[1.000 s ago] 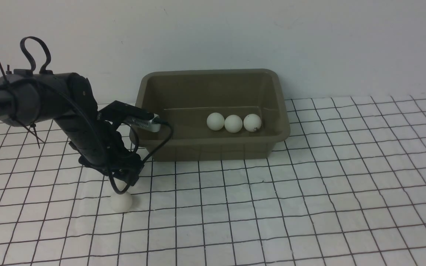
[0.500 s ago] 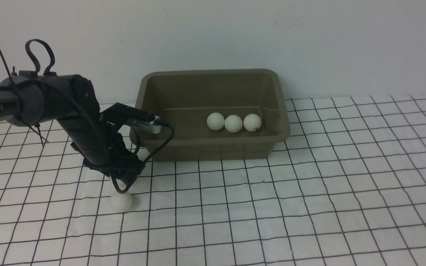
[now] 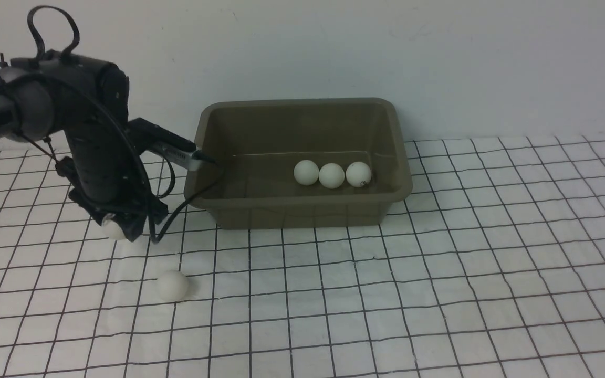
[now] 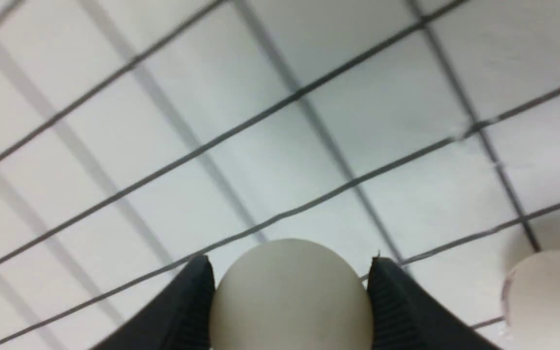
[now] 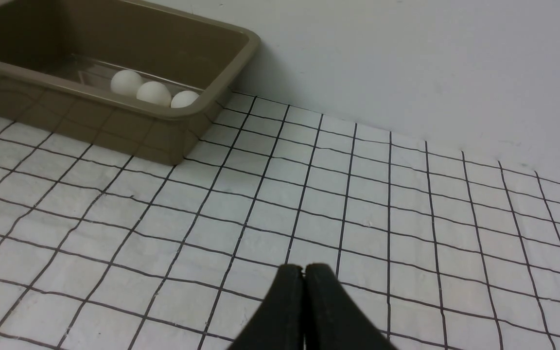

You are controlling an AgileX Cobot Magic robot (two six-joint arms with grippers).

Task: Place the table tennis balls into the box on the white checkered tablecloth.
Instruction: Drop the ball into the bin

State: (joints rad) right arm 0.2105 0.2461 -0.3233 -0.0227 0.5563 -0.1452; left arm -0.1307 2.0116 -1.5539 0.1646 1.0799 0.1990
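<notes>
Our left claw (image 4: 290, 262) grips a small matte white ball (image 4: 289, 306), jaws partly open around it, above the left side of the white checkered tablecloth (image 3: 439, 262). Our right claw (image 5: 303, 272) is closed, empty.

The black left gripper (image 3: 120, 229) covers part of the small matte white table tennis ball (image 3: 110, 229) it holds in the front view, and the left wrist view crops that ball at its edge. A second white ball (image 4: 550, 291) there is blurred and cropped too. The dark mark on the rightmost ball (image 3: 358, 174) in the olive-brown plastic box (image 3: 302, 212) is too small to read.
</notes>
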